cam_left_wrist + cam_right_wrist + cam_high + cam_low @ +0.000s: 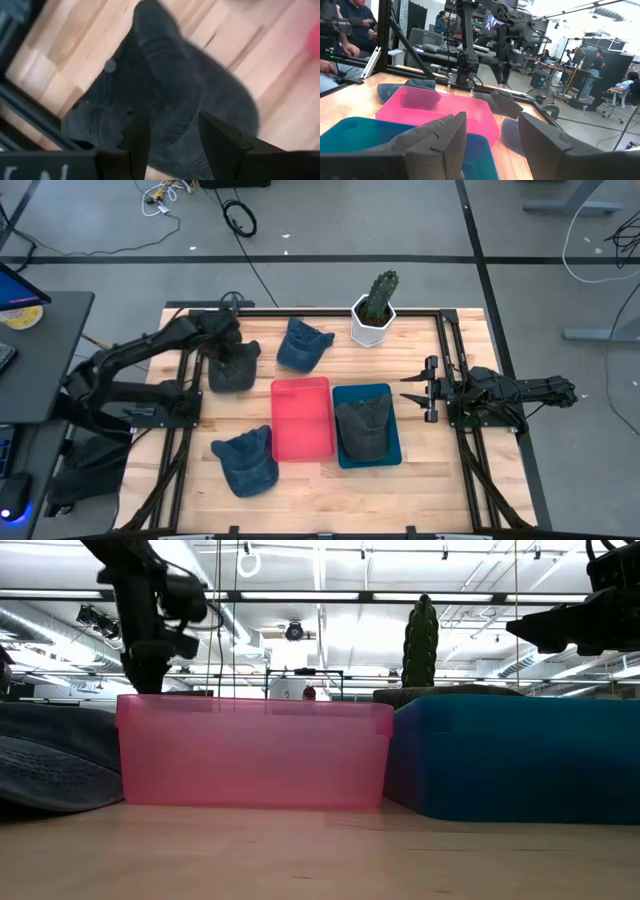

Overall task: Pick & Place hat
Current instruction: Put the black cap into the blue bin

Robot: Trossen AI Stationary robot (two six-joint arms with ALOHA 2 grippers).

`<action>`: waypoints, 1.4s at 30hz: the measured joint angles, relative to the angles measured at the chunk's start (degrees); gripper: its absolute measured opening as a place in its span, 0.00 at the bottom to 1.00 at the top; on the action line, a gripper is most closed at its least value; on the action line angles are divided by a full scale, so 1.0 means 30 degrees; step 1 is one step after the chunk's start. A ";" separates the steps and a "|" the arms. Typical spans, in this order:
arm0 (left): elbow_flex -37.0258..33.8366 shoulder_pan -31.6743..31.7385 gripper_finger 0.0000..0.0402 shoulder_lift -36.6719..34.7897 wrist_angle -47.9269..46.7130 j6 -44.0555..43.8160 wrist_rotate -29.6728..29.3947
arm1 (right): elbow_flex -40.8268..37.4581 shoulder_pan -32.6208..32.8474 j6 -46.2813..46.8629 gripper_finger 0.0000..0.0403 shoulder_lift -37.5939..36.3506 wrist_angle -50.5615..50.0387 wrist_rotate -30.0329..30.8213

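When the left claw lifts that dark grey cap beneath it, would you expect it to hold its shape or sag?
The dark grey cap looks like soft fabric with creases, so its crown will probably sag. Its brim may stay stiffer. It seems light, so the open left claw poised over the crown should lift it easily, though a pinched fold could slip.

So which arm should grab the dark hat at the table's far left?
Left. Its end effector hangs open directly above that dark hat, fingers straddling the crown. The right end effector waits beside the blue bin.
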 joint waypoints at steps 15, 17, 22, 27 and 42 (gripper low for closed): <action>0.0000 0.0862 0.42 0.2121 -0.2573 0.1952 0.1006 | 0.0000 0.0000 -0.0004 0.46 0.0007 0.0000 0.0003; 0.0000 0.0871 0.42 0.2143 -0.2427 0.2217 0.0995 | 0.0007 0.0000 -0.0007 0.46 0.0007 0.0000 -0.0004; 0.0000 0.1026 0.42 0.2146 -0.1488 0.2632 0.1515 | 0.0007 0.0002 -0.0007 0.46 0.0007 0.0000 0.0003; 0.0000 0.1190 0.42 0.2154 -0.1101 0.2626 0.1677 | 0.0007 0.0000 -0.0007 0.46 0.0007 0.0000 -0.0003; -0.0022 0.1183 0.42 0.2175 -0.1076 0.2072 0.2460 | 0.0007 0.0002 -0.0007 0.46 0.0007 0.0000 0.0003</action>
